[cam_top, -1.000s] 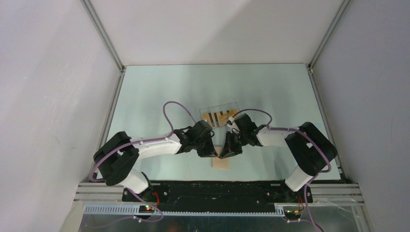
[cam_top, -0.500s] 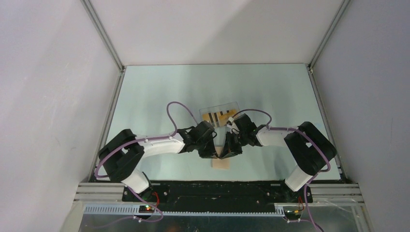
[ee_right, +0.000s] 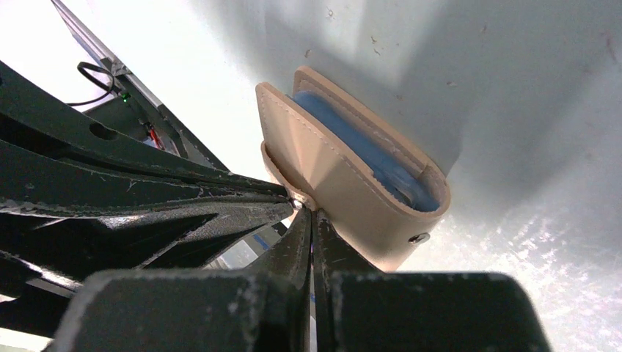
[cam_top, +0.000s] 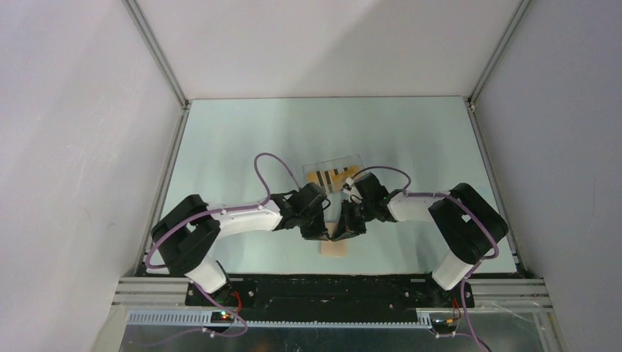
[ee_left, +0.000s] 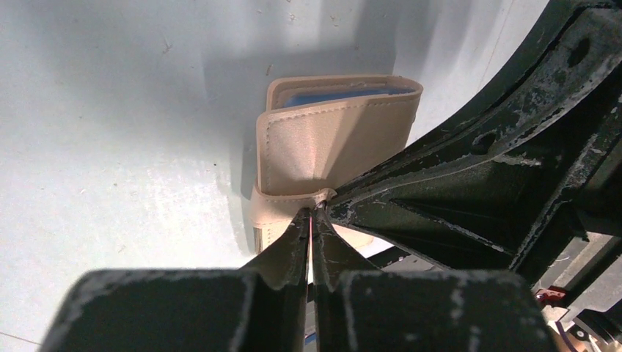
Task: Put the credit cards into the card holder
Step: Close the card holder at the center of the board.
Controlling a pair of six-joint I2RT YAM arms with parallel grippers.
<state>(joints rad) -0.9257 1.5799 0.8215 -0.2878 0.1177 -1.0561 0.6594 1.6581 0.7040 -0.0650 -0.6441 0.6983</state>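
Crowding the overhead view, both arms cover part of the card holder (ee_left: 334, 143), leaving its near half showing below the grippers. The left gripper (ee_left: 312, 220) is clamped on the puckered rim of the lifted tan flap. The right gripper (ee_right: 312, 213) has its jaws pressed together at that same spot, any hold unclear. Blue lining (ee_right: 352, 136) shows inside the fold. Beyond both grippers, a clear tray (cam_top: 348, 160) holds striped orange cards (cam_top: 326, 177), partly hidden.

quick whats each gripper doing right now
left gripper: closed, pinching the flap edge of the card holder.
right gripper: closed, tips against the same flap edge; whether it grips it cannot be told.
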